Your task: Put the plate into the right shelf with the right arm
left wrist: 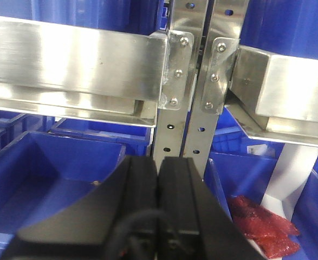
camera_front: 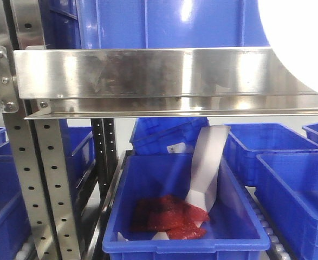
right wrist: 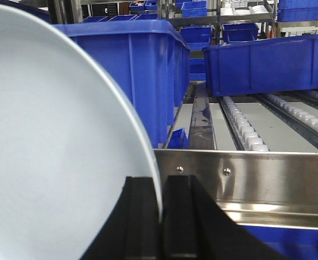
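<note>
Stainless steel fills the space just ahead of the right claw (right wrist: 160, 195): the shiny stainless-steel rack with broad rails, perforated uprights and roller tracks (right wrist: 256, 179) lays its front rail straight across beyond the fingertips, with the roller deck running away behind it. On that deck, ahead and slightly left of the claw, stands a tall blue plastic bin (right wrist: 131, 76). A long blue plastic bin (right wrist: 267, 65) sits farther off to the right, and the bare roller lanes lie between them. The round, shallow, pale blue-white plastic plate (right wrist: 50, 151) spreads out to the left of the claw, its low raised rim pinched between the two black fingers, so the right claw is clenched on the plate's edge, short of the rail. It looks light and stiff, unlikely to break, but smooth and slick. Held at one point on a thin rim, it may well pivot or slip if nudged against the rail, so the rim is the only sensible hold and wants a firm squeeze. The left claw (left wrist: 159, 179) is pressed closed on nothing, facing an upright of the rack.
</note>
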